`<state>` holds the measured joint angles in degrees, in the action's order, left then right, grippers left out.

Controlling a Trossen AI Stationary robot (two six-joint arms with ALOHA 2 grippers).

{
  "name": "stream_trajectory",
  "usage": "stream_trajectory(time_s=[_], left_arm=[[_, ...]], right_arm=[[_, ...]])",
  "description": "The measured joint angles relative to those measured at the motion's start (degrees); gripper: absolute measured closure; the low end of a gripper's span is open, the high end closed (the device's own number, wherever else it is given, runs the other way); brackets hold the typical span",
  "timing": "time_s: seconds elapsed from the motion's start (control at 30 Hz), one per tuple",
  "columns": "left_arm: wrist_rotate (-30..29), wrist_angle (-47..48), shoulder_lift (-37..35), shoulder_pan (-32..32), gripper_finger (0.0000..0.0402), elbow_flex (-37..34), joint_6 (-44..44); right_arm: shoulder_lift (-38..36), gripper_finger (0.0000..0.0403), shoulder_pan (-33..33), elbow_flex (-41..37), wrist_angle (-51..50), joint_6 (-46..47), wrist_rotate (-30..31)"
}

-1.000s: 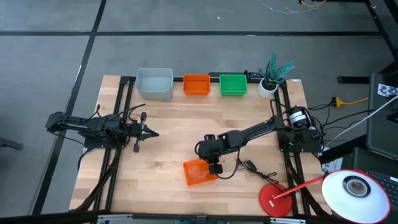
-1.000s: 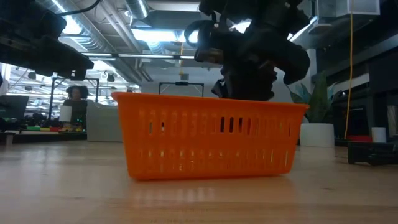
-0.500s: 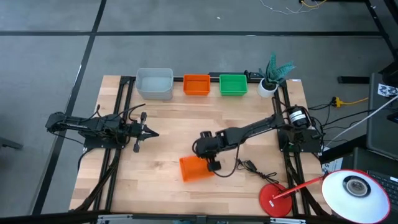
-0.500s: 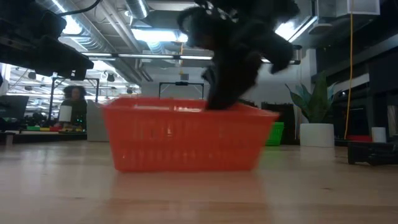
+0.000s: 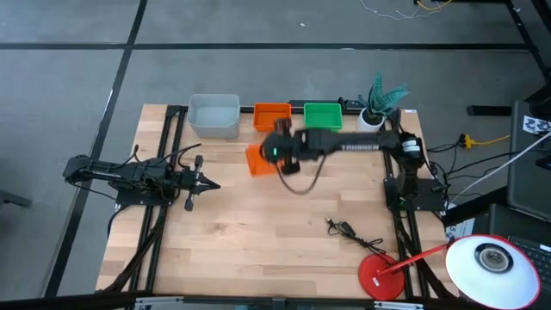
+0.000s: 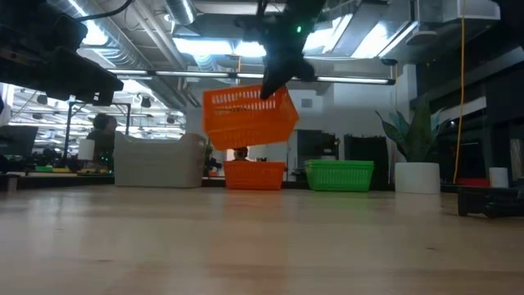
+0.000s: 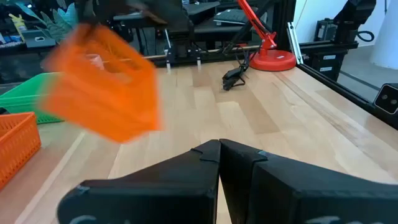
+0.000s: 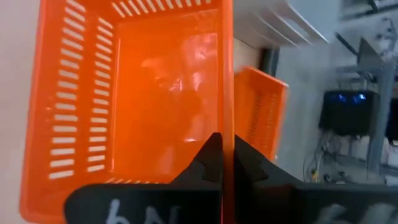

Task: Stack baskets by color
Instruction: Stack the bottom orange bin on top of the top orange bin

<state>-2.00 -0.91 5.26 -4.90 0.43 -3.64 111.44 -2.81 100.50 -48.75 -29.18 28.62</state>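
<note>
My right gripper (image 5: 274, 153) is shut on an orange basket (image 5: 256, 160), which hangs in the air (image 6: 248, 116) just short of the far row. That row along the far edge holds a grey-white basket (image 5: 213, 114), another orange basket (image 5: 272, 116) and a green basket (image 5: 323, 116), each resting on its base. My left gripper (image 5: 203, 182) waits shut at the table's left, pointing level and touching nothing. My right gripper pinches one side wall of the orange basket at its rim (image 8: 227, 118), one finger (image 8: 208, 158) inside the basket and the other (image 8: 249, 163) outside. The fingers slant down from the table's right side. The basket hangs below them, tilted and lifted clear of the table.
A white pot with a teal plant (image 5: 374, 110) stands at the far right corner. A red round lamp base (image 5: 381, 275) and a small black cable (image 5: 343, 229) lie near the right front. The wood in the middle (image 5: 284, 224) is bare.
My right gripper has risen and swung from the table's near middle toward the far edge, turning as it went. The orange basket, which stood on the table a second ago, has gone with it, lifted clear and tipped, close to the orange basket in the far row.
</note>
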Motion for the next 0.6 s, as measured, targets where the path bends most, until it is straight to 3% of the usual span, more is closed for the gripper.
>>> stream_trajectory(time_s=[0.17,0.6], left_arm=[[0.0,0.0,0.0,0.0,0.0401,0.0,0.0],[0.0,0.0,0.0,0.0,0.0401,0.0,0.0]], right_arm=[[0.0,0.0402,-9.8,0.2,3.6,-6.3,-3.6],[0.0,0.0403,-28.7,0.2,20.1,-16.3,-27.0]])
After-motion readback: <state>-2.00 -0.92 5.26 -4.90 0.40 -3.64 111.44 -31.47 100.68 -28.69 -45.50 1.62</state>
